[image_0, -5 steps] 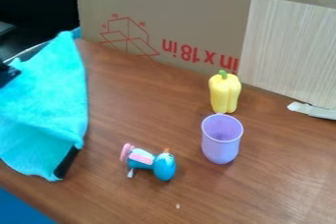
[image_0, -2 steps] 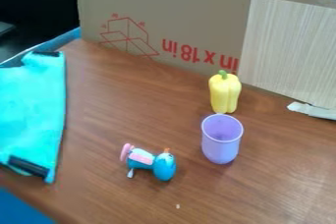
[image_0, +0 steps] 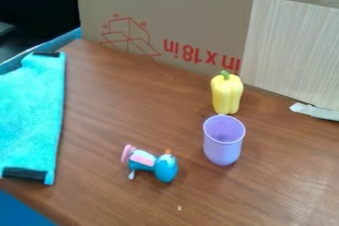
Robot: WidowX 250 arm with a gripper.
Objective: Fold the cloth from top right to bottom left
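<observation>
Wooden table (image_0: 132, 106), backed by brown cardbd. panel (image_0: 198, 17), bears the turquoise cloth (image_0: 29, 116) at view's far L. Well to its R. stand purple cup (image_0: 223, 145), yellow pepper (image_0: 226, 93) just behind, w/ blue-and-pink toy (image_0: 165, 168) btwn. cloth & cup; gripper's state can't be told.

Purple cup (image_0: 223, 150) upright on the brown table (image_0: 132, 116), yellow toy pepper (image_0: 227, 93) standing just behind it. Small blue-and-pink toy (image_0: 165, 168) left of the cup and a bit nearer the camera. Well behind the cup: cardboard sheet (image_0: 198, 12), with wood-grain panel (image_0: 291, 51) behind-right and white scrap (image_0: 317, 112) by its base.
</observation>
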